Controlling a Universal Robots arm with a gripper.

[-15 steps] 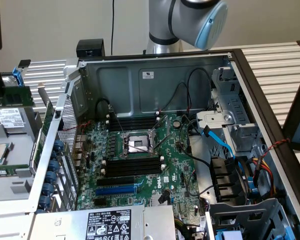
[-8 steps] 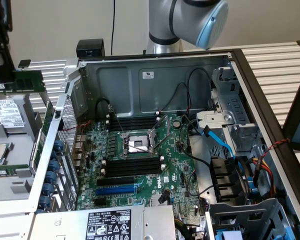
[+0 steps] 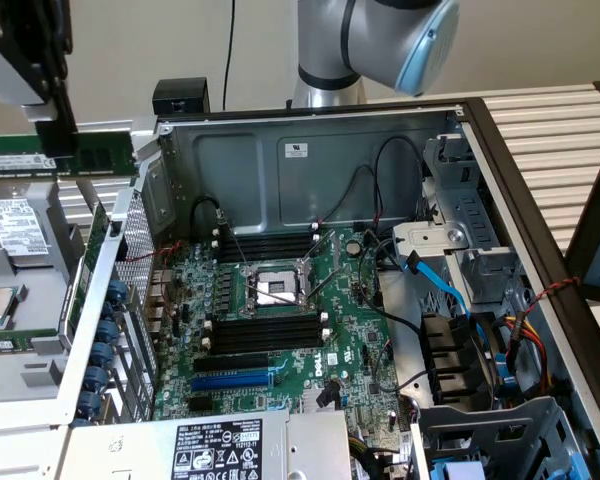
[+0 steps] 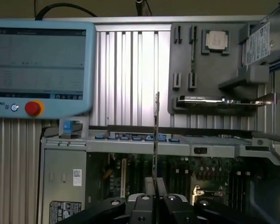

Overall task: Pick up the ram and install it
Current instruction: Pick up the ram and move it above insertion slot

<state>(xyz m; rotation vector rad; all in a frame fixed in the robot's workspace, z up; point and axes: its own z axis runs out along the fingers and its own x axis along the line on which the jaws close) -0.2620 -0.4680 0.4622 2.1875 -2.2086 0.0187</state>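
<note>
The exterior view shows the ram (image 3: 98, 155) side-on, pinched in the gripper (image 3: 58, 138) beyond the case (image 3: 310, 150) wall at that view's left. The wrist view gives it edge-on, clamped between the fingers (image 4: 142, 204). It hangs well apart from the motherboard (image 3: 335, 300), whose slots (image 3: 268, 332) lie unobstructed.

Open computer case (image 3: 280, 170), green motherboard (image 3: 352, 335), teach pendant (image 4: 37, 60)
</note>
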